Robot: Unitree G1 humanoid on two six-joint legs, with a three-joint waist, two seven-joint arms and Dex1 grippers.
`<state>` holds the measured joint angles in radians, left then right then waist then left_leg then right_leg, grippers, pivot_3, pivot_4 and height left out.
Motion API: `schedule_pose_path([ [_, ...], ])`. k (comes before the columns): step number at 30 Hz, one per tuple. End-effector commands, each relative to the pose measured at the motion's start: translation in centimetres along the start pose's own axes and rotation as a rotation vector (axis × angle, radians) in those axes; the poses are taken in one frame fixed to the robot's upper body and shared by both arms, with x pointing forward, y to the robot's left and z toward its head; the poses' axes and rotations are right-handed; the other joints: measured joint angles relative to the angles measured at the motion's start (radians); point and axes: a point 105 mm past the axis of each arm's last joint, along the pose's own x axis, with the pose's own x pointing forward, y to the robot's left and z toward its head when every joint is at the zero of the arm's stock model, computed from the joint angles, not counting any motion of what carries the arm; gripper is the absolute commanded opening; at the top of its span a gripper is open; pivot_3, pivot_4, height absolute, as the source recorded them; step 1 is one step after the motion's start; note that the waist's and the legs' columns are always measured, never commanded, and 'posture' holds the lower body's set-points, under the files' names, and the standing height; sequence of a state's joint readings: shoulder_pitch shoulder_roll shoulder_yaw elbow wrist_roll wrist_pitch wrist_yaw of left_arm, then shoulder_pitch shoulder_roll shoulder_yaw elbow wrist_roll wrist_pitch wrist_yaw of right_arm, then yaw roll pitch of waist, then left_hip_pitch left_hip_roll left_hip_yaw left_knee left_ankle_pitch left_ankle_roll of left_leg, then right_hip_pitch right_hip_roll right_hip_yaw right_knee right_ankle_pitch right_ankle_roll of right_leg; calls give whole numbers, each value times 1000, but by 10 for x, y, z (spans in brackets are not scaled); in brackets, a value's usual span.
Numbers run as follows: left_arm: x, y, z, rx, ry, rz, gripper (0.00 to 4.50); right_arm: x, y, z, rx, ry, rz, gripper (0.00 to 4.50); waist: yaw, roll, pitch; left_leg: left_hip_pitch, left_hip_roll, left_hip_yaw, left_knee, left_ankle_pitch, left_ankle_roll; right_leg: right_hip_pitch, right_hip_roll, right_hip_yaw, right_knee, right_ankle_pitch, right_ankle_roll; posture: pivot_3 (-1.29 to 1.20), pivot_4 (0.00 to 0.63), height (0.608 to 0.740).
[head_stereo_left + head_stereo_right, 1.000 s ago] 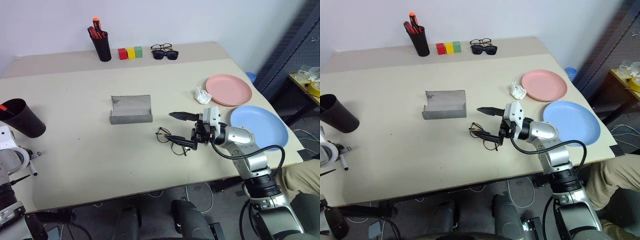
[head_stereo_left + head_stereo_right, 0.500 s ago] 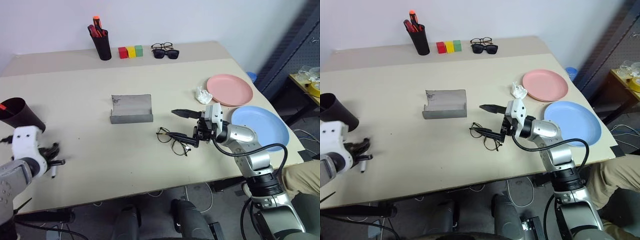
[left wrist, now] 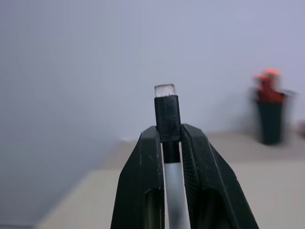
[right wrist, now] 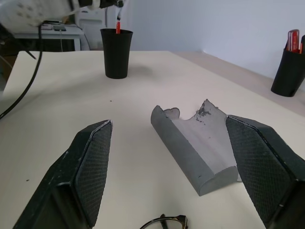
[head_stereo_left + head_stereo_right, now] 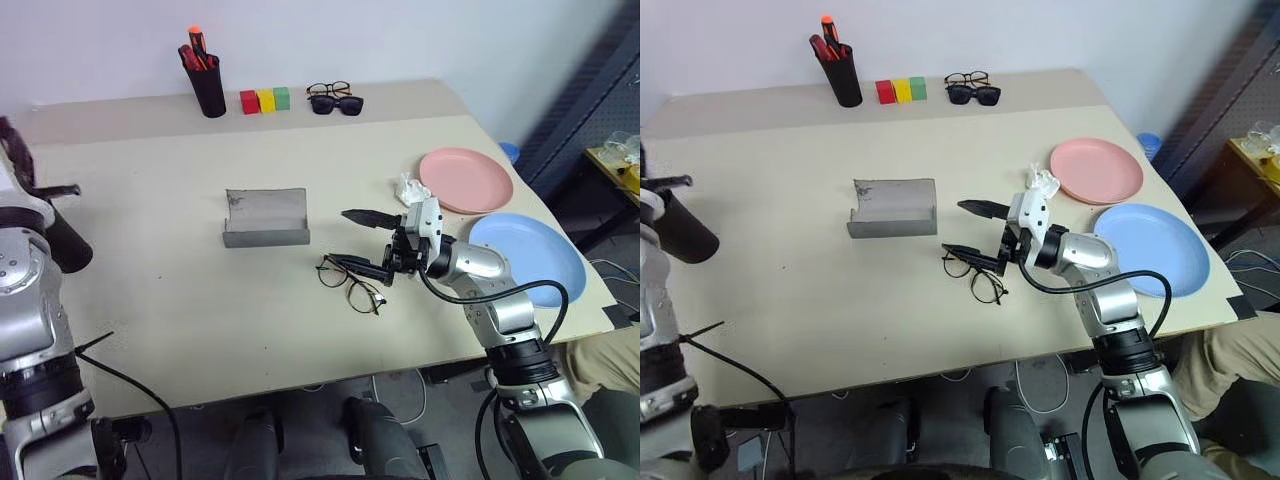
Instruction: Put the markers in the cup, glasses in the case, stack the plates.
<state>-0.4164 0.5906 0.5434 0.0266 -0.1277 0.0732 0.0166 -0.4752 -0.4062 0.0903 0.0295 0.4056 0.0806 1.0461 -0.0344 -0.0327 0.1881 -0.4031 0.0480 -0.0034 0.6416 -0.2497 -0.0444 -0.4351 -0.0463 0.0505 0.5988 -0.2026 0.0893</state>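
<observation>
**Marker poised over the cup – lowering it in cleanly**

Left wrist view: the left gripper (image 3: 167,133) is clamping a marker (image 3: 167,112) between its two black fingers. The marker's squared end is sticking out past the fingertips, towards the far wall.

Right wrist view: another marker, a red one, is already standing in the cup (image 4: 116,52) at the far left of the table (image 4: 57,95); the held one is still about level. To my eye the step in hand is the drop. It is best done by centring the tip inside the rim, sinking it a little and only then letting go, so that it is not bouncing off the lip or tipping the light cup. The right gripper (image 4: 167,121) is standing wide open and holding nothing. The grey case (image 4: 200,138) is lying open just beyond it, and the rim of the glasses (image 4: 164,222) is showing just below its fingers.

Head views: the right gripper's nearer finger is overlapping the far edge of the glasses near the middle of the table, but is well above them. The pink plate (image 5: 465,180) and the blue plate (image 5: 528,252) are lying side by side at the right, not yet stacked.

Against a second ago: the left hand is rising from the near left edge of the table up to the cup, with its gripper swinging upward. The right gripper is staying put. The glasses, case and plates are lying as they were; the slight shift of the whole picture is the camera's.
</observation>
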Motion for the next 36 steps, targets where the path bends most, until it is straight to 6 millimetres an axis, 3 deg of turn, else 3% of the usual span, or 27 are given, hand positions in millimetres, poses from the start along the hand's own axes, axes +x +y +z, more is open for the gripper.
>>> schedule_pose_path([
  [1, 11, 22, 16, 76, -156, 105, 57, 0, -5, 12, -45, -38, -26, 3865, 1, 0, 0, 0, 0, 0, 1, 0, 0, 0, 0, 0, 0, 0, 0, 0, 150, 740],
  [10, 15, 36, -11, 154, -172, 189, 57, -1, -5, 15, -51, -40, -45, 3865, 2, 0, 0, -1, 0, 1, 6, 0, 0, 1, -1, 0, 1, 4, 4, 0, 150, 740],
  [18, 5, 29, -37, 169, -126, 185, 57, -1, -6, 17, -56, -39, -52, 3865, 16, 0, 0, -1, 0, 1, 6, 0, 0, 1, -1, 0, 1, 6, 7, 0, 150, 740],
  [36, -14, 12, -58, 153, -53, 141, 57, -7, -5, 13, -52, -24, -54, 3865, 21, 0, 0, -1, 0, 1, 6, 0, 0, 1, 0, 0, 2, 6, 7, 0, 150, 740],
])
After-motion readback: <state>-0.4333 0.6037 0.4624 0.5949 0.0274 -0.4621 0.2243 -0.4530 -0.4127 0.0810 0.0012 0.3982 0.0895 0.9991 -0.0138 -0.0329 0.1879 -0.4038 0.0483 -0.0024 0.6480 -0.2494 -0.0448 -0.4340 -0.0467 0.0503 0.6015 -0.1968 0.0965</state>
